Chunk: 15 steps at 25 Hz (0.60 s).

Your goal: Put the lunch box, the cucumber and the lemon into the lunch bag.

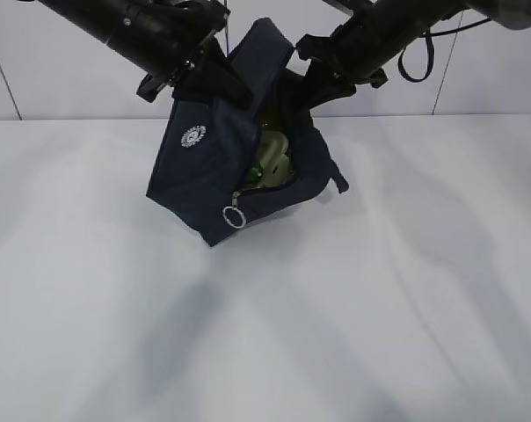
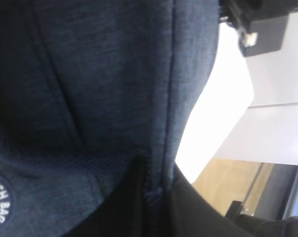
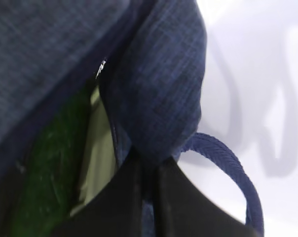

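Exterior view: the lunch bag, dark navy with a round white logo, hangs tilted between the two arms, its lower corner close to or resting on the white surface; contact cannot be confirmed. The left gripper clamps the upper left edge of the fabric, and the right gripper clamps the upper right edge, so the mouth gapes toward the camera. Inside the opening lie the pale sage-green lid of the lunch box, the dark green cucumber just below it, and a small yellow patch of the lemon above. A metal ring pull dangles from the zipper at the lower lip of the opening. One loop handle droops at the bag's right side. Left wrist view: dark jaws close on a seam of navy cloth, with part of the logo at lower left. Right wrist view: dark jaws pinch a fold of fabric; the handle loops beside them, and the cucumber and the lid show in the opening.
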### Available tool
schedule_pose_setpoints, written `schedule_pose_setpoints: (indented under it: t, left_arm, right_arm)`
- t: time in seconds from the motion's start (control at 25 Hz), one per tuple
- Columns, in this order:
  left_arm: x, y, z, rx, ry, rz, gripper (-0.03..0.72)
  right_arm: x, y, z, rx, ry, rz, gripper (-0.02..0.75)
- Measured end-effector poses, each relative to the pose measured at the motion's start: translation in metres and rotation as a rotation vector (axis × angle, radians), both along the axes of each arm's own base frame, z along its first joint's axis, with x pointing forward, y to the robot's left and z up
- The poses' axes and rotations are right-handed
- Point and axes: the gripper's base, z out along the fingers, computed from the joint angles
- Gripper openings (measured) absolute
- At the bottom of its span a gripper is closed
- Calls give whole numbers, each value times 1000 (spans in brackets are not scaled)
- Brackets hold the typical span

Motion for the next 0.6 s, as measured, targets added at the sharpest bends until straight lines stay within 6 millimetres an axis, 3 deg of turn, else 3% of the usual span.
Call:
schedule_pose_setpoints:
  t: [0.36, 0.6]
  left_arm:
    - [-10, -31, 4, -47, -38, -7, 15]
    - [-8, -36, -3, -72, -44, -26, 15]
  right_arm:
    - [-9, -15, 28, -143, -61, -54, 15]
    - [-9, -16, 30, -150, -66, -57, 15]
